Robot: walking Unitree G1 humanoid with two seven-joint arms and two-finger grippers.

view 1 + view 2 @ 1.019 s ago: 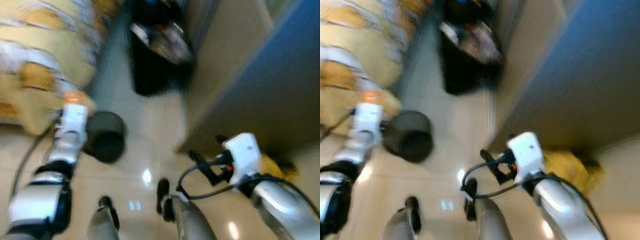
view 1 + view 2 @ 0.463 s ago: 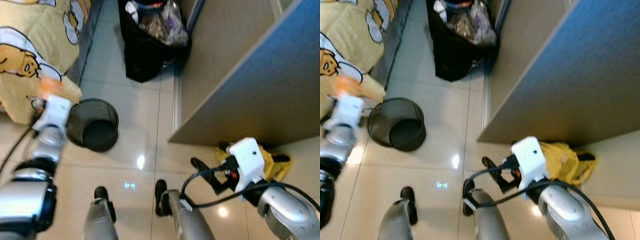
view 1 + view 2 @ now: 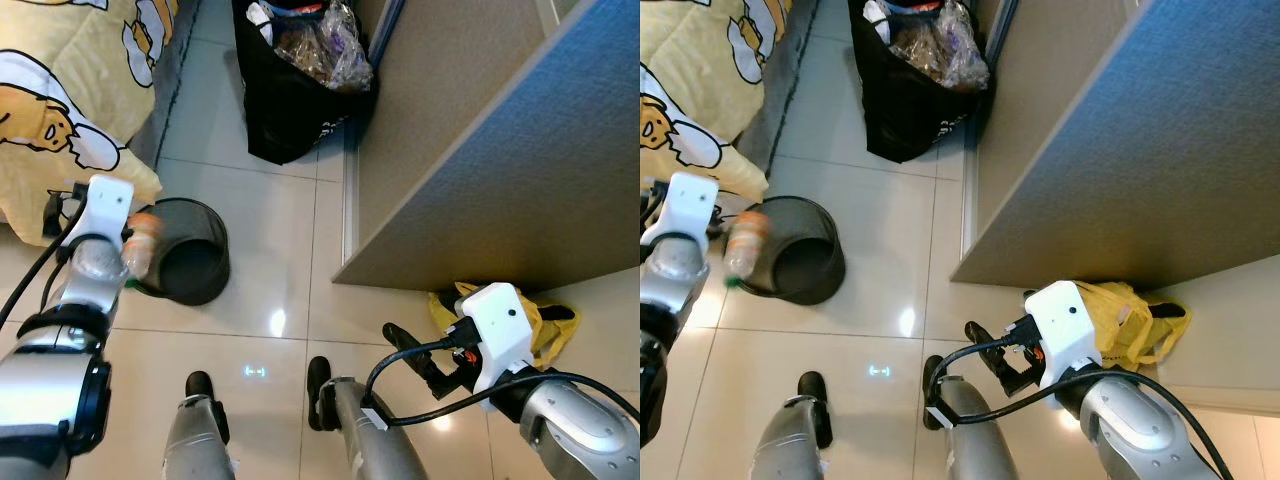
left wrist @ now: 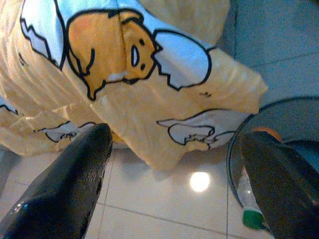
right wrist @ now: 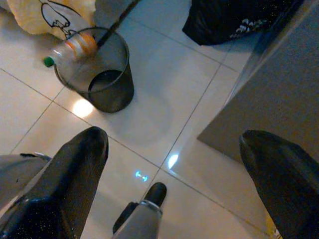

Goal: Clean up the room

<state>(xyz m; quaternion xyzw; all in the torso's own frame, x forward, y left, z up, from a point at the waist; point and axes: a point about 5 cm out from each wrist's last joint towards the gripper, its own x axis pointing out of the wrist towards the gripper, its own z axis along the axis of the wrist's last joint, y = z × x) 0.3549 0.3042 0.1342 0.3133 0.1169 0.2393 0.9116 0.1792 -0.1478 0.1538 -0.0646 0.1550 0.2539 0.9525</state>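
Jaws (image 4: 174, 194) spread above tiled floor (image 3: 285, 210), bin (image 3: 190, 265).

bottle (image 3: 745, 243) over mesh bin (image 3: 800, 268) rim

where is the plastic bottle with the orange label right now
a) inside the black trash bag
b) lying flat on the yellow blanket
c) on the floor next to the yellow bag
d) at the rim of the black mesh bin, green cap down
d: the plastic bottle sits tilted over the rim of the black mesh bin, green cap pointing down and outward, just below the open left gripper.
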